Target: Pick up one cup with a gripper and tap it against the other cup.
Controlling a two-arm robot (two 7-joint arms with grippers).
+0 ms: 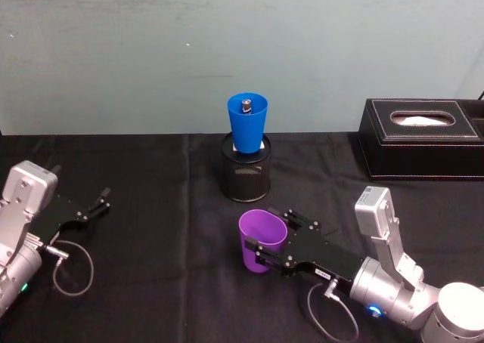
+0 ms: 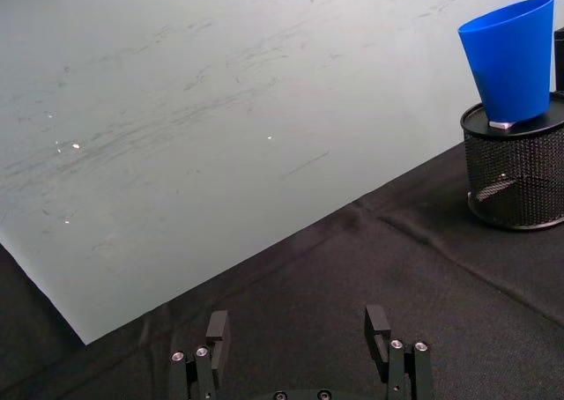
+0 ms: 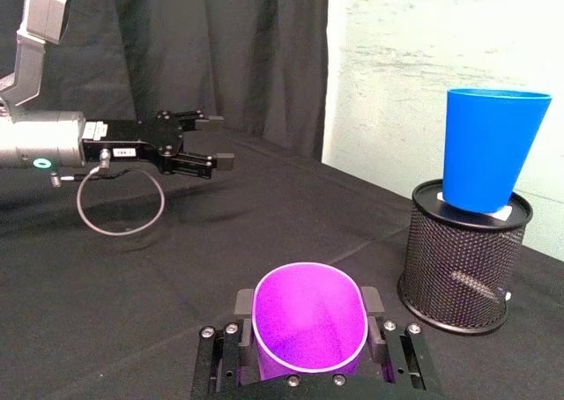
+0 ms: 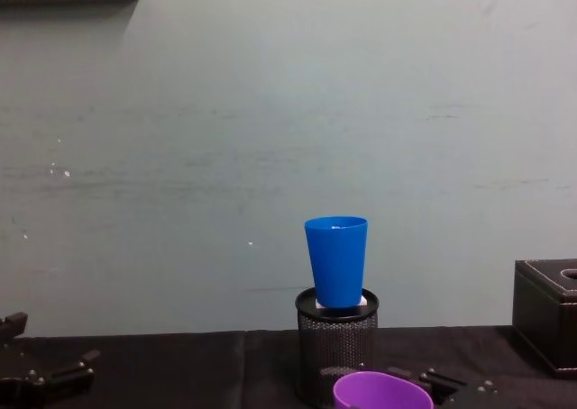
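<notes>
Head view: your right gripper (image 1: 266, 246) clamped on purple cup (image 1: 262, 239), mid-surface near front edge; blue cup (image 1: 248, 122) atop mesh holder (image 1: 245, 174); left gripper (image 1: 100, 203) parted, empty.

The right gripper (image 1: 266, 246) is extended leftward and forward from its silver arm, whose blue light ring is lit near the wrist, and its black fingers (image 3: 374, 329) are closed on either side of the purple cup (image 1: 262, 240), which is held upright just in front of the black wire-mesh pen holder (image 1: 246, 175). The left gripper (image 1: 97, 205) is parked well to the left of the pen holder, its fingers (image 2: 217, 334) spread apart and nothing between them.
</notes>
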